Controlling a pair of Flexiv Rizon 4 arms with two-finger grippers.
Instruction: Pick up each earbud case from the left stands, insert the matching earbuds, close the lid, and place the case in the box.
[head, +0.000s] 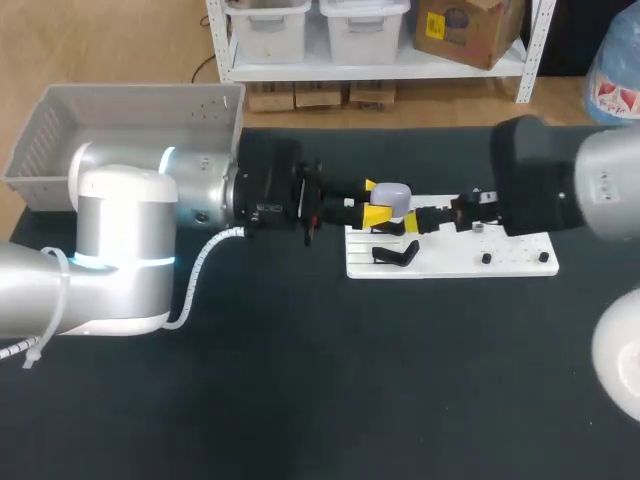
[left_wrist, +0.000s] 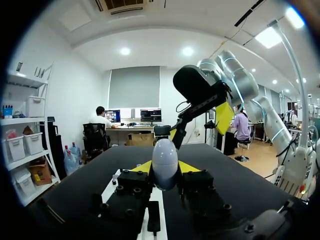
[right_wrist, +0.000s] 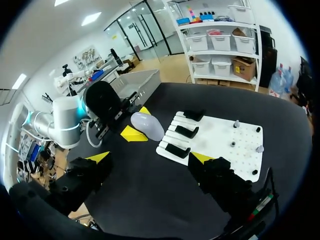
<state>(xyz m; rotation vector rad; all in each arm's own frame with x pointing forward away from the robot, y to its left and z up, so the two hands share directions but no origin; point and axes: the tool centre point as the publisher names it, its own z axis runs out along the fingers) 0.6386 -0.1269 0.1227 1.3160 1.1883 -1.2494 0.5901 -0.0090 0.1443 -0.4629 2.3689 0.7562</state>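
One case in level left hand (right hand agape)

Pale grey case, white board, black table, grey box.

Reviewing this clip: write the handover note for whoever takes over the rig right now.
Left gripper: shut on the earbud case, held in the air over the black stands.
Right gripper: open, holding nothing, above the white board.
Done: one case is off the stands.
Left: insert the earbuds, close the lid, place the case in the grey box. The lid looks shut for now.
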